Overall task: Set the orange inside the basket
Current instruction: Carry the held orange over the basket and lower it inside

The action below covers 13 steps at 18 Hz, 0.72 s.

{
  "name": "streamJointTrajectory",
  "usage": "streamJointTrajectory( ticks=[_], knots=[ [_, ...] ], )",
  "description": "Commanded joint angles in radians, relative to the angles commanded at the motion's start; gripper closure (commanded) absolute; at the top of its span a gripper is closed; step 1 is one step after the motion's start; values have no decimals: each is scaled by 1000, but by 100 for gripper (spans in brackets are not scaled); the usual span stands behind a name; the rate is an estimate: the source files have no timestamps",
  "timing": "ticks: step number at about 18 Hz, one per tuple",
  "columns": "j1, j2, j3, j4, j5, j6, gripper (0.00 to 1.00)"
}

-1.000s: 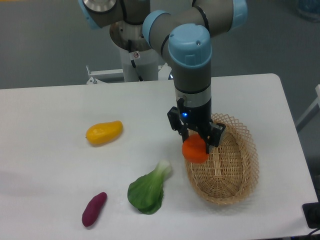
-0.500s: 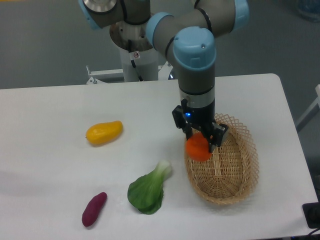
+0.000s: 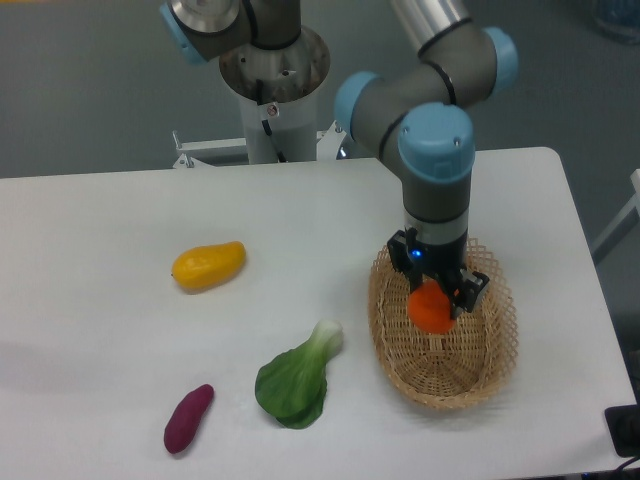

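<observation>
- Fixed camera, progress: the gripper (image 3: 440, 297) is pinching the orange (image 3: 432, 309) and holds it over the inside of the basket (image 3: 497, 345), so the carry looks done
- What is left, as I judge it: lower a little, let go of the fruit, and lift the arm clear; the orange is not yet released
- Whether the orange already touches the basket floor cannot be told from this angle
- Containers: the basket sits on the right side of the table (image 3: 120, 300), and nothing else shows inside it
- Outside it, on the table: a yellow mango (image 3: 207, 265) far left, a leafy green (image 3: 295, 382) just left of the basket, a purple sweet potato (image 3: 187, 418) near left
</observation>
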<state>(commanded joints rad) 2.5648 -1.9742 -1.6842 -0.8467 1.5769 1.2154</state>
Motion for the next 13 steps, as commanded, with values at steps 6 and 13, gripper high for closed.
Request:
streamJointTrajectory(
  ticks=[6,13],
  knots=[
    [17,-18,-54,1,6,-45,35],
    [17,-22,-97,14,12,-39,34]
  ],
)
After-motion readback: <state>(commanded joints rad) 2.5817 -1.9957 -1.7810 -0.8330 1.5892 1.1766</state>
